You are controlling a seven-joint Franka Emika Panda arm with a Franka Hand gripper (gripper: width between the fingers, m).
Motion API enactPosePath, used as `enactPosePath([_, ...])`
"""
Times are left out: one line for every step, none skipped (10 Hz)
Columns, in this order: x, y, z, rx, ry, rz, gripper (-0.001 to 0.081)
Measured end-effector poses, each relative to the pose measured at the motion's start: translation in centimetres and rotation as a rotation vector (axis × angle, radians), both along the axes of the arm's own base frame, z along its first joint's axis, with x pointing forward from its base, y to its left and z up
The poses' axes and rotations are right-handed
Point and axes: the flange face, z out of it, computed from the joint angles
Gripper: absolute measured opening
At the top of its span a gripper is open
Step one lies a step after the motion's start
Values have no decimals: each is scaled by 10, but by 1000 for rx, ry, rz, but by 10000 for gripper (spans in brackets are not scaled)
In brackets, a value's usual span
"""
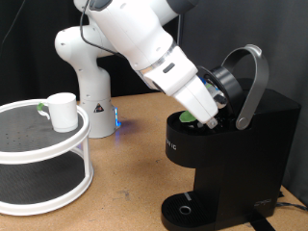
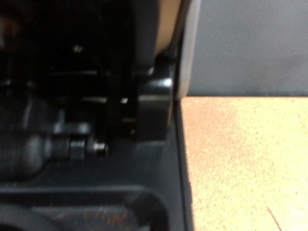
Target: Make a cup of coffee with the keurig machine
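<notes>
The black keurig machine point(image 1: 241, 144) stands at the exterior view's right with its grey arched lid handle point(image 1: 252, 82) raised and the lid open. My gripper point(image 1: 207, 114) reaches down into the open pod chamber, and its fingertips are hidden by the machine's rim. A bit of green pod point(image 1: 185, 118) shows at the chamber's edge just beside the gripper. The white cup point(image 1: 63, 111) stands upright on the top tier of a white round rack point(image 1: 43, 144) at the exterior view's left, far from the gripper. The wrist view shows the machine's dark inside point(image 2: 87, 115), close up and blurred, with tabletop and grey background at the right.
The white robot base point(image 1: 87, 77) stands behind the rack, with a blue light at its foot. The machine's round drip tray point(image 1: 185, 207) holds nothing. Brown tabletop point(image 2: 250, 164) lies between rack and machine.
</notes>
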Motion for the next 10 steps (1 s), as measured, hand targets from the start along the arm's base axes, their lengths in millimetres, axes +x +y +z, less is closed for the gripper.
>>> enactPosePath([1,2,1,3,-4,1,803])
enactPosePath([1,3,2,3,-4,4,803])
enactPosePath([1,5,1,2,-3,7,803])
enactPosePath([1,7,0,2,-1,10,803])
enactPosePath([1,9,-2,1,2,14,803])
enactPosePath([1,11,-3,0,5,18,803])
enactPosePath([1,13,-6,-2,10,22,803])
enactPosePath([2,16,-9,-5,13,24,803])
enactPosePath([2,17,-12,-8,13,22,803])
enactPosePath([3,18,-15,-9,13,18,803])
